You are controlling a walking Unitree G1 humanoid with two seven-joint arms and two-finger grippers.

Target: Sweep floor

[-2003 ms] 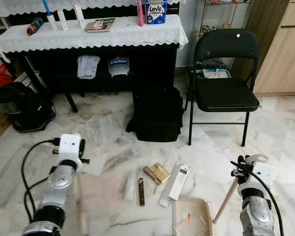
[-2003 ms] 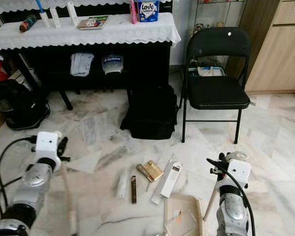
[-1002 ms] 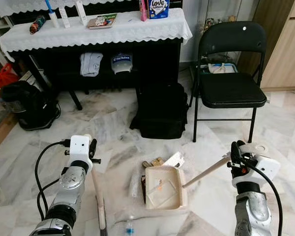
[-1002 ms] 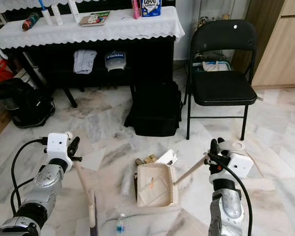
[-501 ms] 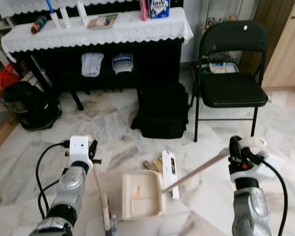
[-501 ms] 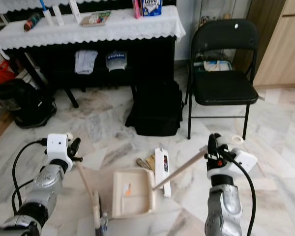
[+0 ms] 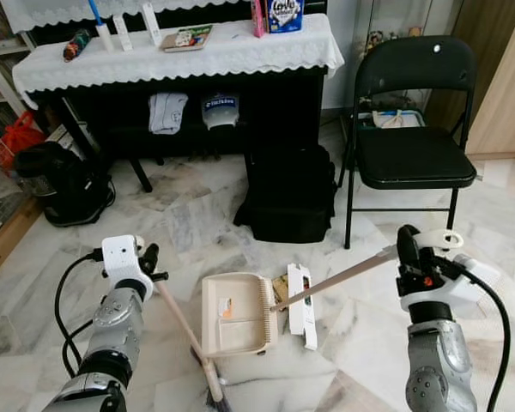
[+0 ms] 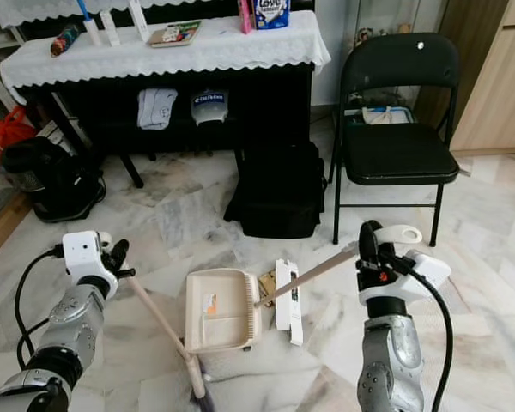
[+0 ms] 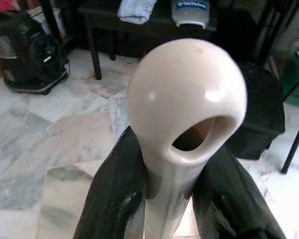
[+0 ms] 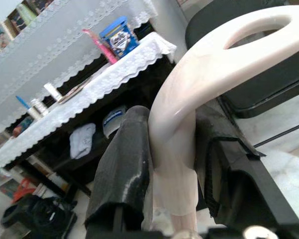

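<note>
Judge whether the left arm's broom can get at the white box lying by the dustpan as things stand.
Probably not directly: the dustpan lies between the broom in the left gripper and the white box, which sits on the pan's far side, under its handle held by the right gripper.

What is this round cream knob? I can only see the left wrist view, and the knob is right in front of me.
Observer: That is the top end of the broom handle. The left gripper is shut on it.
Operator: Where does the stick go?
Observer: It slants down to the floor and ends close beside a cream dustpan.
Operator: Who holds the dustpan?
Observer: The right gripper is shut on the dustpan's long handle.
Operator: Is any rubbish outside it?
Observer: Yes, a white box lies on the floor next to the dustpan's comb edge.
</note>
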